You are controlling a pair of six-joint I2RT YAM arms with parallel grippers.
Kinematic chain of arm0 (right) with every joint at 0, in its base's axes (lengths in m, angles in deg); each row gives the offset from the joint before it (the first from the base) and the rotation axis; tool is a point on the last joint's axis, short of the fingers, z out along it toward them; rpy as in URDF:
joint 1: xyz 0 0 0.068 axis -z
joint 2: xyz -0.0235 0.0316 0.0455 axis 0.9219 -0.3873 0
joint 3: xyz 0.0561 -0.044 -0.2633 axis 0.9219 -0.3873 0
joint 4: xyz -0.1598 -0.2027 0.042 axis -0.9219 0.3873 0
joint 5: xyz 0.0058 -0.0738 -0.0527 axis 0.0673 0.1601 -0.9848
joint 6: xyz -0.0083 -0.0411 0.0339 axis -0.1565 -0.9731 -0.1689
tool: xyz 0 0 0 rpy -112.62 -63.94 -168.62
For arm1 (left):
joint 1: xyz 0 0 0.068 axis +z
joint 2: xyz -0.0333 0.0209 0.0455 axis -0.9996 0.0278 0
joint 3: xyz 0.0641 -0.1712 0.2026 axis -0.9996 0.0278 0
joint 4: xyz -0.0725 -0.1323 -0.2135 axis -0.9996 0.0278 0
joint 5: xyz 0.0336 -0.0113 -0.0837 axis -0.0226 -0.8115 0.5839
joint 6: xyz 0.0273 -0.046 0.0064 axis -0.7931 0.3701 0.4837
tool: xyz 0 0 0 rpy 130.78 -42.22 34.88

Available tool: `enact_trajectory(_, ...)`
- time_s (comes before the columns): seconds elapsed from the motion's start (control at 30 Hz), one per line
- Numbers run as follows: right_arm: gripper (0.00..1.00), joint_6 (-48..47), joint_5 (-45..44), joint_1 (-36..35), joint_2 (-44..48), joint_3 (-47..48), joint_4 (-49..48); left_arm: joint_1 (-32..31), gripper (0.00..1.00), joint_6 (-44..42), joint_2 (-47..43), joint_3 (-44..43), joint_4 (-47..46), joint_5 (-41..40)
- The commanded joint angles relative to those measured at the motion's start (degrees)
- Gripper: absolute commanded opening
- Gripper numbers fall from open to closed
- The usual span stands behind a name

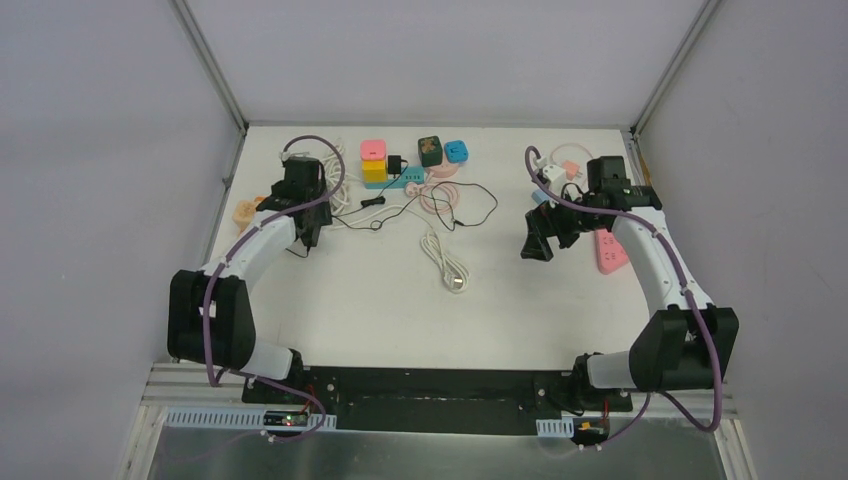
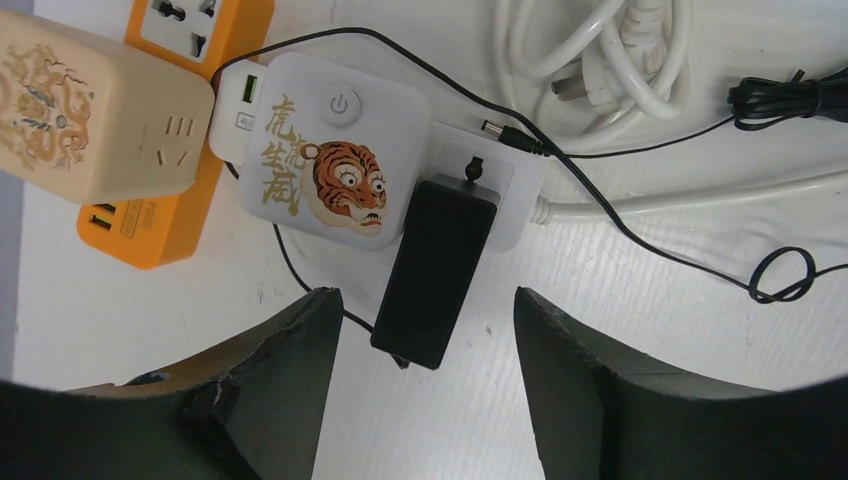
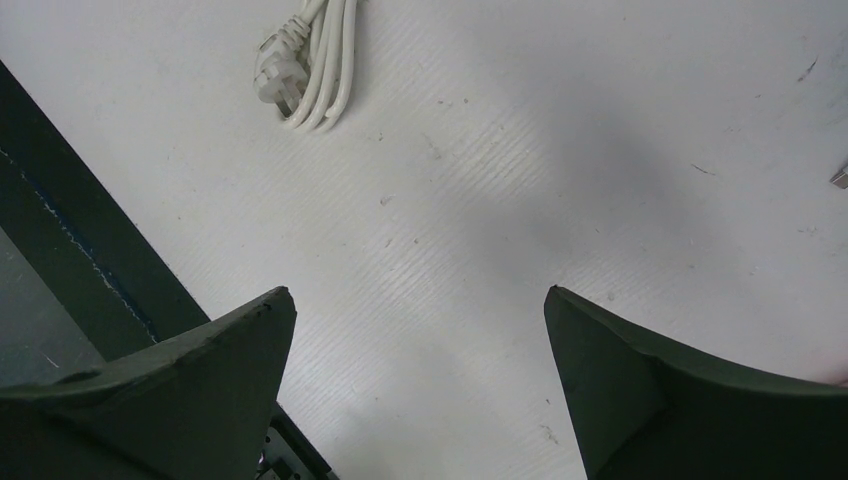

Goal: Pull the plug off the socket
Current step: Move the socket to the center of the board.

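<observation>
A black block-shaped plug (image 2: 437,270) sits in a white power strip, beside a white cube socket (image 2: 330,150) that has a tiger picture and a power button. A thin black wire runs from the plug's near end. My left gripper (image 2: 428,292) is open, with its fingers (image 2: 300,340) on either side of the plug's near end and a gap on each side. In the top view the left gripper (image 1: 303,215) covers both plug and socket at the table's back left. My right gripper (image 3: 418,300) is open over bare table, right of centre (image 1: 537,245).
An orange power strip (image 2: 165,215) and a cream cube socket (image 2: 90,110) lie just left of the tiger socket. A coiled white cable (image 2: 590,60) lies behind it. Coloured cube sockets (image 1: 374,160), a white cable bundle (image 1: 445,262) and a pink strip (image 1: 610,250) also lie on the table.
</observation>
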Motion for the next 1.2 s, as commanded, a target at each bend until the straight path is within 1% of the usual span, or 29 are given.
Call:
enact_trajectory(0.0,1.0,-0.61,-0.78,-0.19,-0.85,0.61,-0.76,1.65,0.64,-1.53,2.2,0.27,-3.45,3.98)
enact_trajectory(0.17,1.0,-0.79,-1.14,-0.25,-1.15,0.66,-0.79,2.51,0.63,-1.03,4.94,-0.21,-3.33,4.99)
enact_trajectory(0.23,1.0,-0.86,-1.13,-0.25,-1.42,0.6,-0.76,3.03,0.49,-0.24,5.67,-0.34,-3.35,6.27)
enact_trajectory(0.27,1.0,-0.92,-1.24,-0.21,-1.57,0.65,-0.71,3.41,0.45,0.08,6.17,-0.49,-3.3,6.91)
enact_trajectory(0.43,1.0,-1.23,-1.69,-0.23,-1.85,0.66,-0.61,4.26,0.44,1.02,8.75,-1.09,-2.87,9.8)
enact_trajectory(0.47,1.0,-1.23,-1.65,-0.25,-1.75,0.66,-0.6,4.27,0.41,1.13,9.11,-1.13,-2.67,10.33)
enact_trajectory(0.53,1.0,-1.19,-1.68,-0.2,-1.75,0.65,-0.61,4.27,0.28,1.4,9.38,-1.05,-2.34,11.36)
enact_trajectory(0.7,1.0,-1.23,-1.55,-0.24,-1.55,0.64,-0.53,4.27,0.17,3.78,7.41,1.01,-2.02,16.58)
enact_trajectory(0.93,1.0,-1.23,-1.37,-0.24,-1.15,0.67,-0.53,3.78,0.11,9.74,1.88,6.75,-2.03,28.82)
enact_trajectory(1.07,1.0,-1.23,-1.23,-0.23,-1.06,0.67,-0.53,1.27,0.11,11.68,-3.07,9.73,-1.5,31.83)
enact_trajectory(1.17,1.0,-1.23,-1.22,-0.24,-0.94,0.66,-0.52,-1.59,0.11,12.94,-4.84,10.44,-0.78,33.49)
